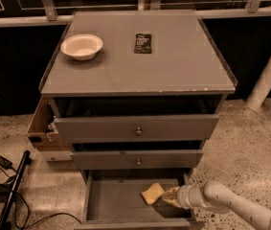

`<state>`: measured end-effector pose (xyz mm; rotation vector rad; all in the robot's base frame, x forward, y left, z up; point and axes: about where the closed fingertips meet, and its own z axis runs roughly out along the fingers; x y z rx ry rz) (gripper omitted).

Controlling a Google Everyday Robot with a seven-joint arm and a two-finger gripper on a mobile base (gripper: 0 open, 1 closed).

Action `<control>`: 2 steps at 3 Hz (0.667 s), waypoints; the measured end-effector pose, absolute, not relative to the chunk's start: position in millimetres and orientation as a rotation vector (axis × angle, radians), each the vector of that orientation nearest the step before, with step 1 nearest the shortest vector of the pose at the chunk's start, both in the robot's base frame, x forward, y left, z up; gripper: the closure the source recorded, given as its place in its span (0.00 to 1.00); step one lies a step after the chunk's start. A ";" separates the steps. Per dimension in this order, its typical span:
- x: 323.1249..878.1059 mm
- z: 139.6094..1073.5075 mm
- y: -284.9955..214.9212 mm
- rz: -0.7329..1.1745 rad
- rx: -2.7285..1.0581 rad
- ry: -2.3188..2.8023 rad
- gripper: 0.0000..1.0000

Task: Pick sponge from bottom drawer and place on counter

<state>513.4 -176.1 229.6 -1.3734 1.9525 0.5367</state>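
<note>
The pale-yellow sponge (152,193) lies on the floor of the open bottom drawer (111,202), toward its right side. My gripper (170,197) reaches in from the right, low inside the drawer, with its tip right at the sponge's right edge. The white arm (221,201) trails off to the lower right. The grey counter (173,66) is the cabinet top above, far higher than the gripper.
A white bowl (82,46) and a dark packet (143,43) lie on the counter. The two knobbed drawers (137,129) stand slightly open above the bottom drawer. A brown box (41,126) stands at the cabinet's left. Cables (5,176) lie on the floor at left.
</note>
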 end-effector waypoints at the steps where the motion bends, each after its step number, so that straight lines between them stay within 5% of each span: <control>1: 518.8 215.0 -169.2 0.540 -1.391 1.938 0.35; 2: 528.2 195.2 -163.3 0.544 -1.398 1.925 0.15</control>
